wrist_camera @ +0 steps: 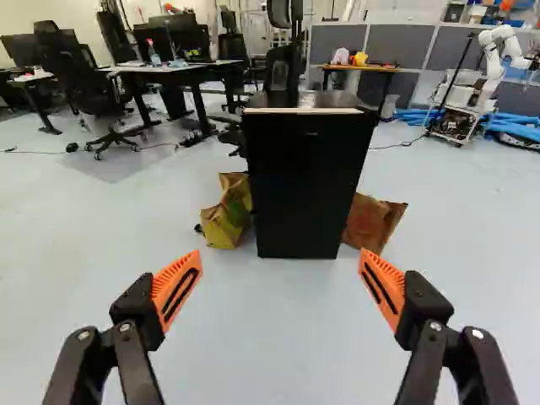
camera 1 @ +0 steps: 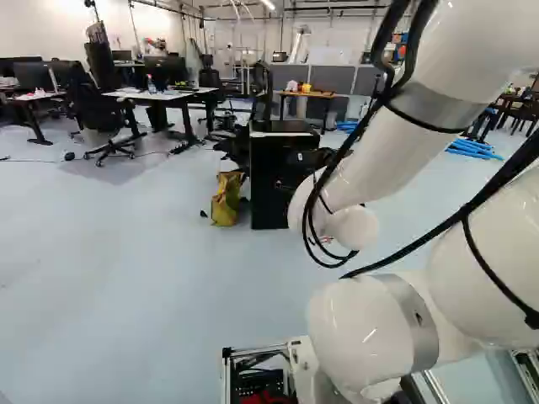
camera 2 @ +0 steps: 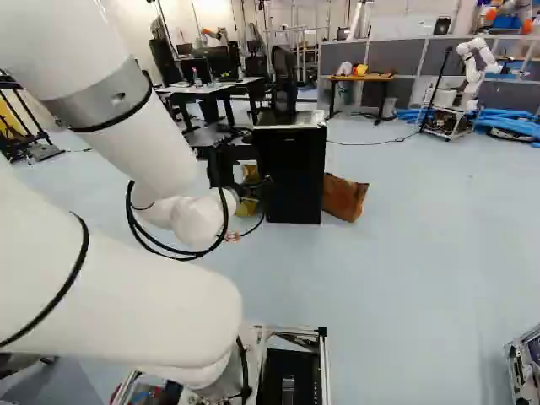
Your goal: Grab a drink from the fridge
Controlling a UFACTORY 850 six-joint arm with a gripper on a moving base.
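The jaws are spread wide, orange pads (wrist_camera: 172, 275) angled inward. Well ahead, the black fridge (wrist_camera: 304, 186) stands upright on the floor (wrist_camera: 287, 346), between a yellow bag (wrist_camera: 226, 218) and a brown bag (wrist_camera: 368, 221). Beyond, a desk (wrist_camera: 378, 68) bears a yellow object (wrist_camera: 361, 58); another robot (wrist_camera: 498, 46) stands near blue tubes (wrist_camera: 515, 126).

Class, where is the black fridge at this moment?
In the wrist view, the black fridge stands on the floor ahead of the open hand, between the yellow bag and the brown bag.
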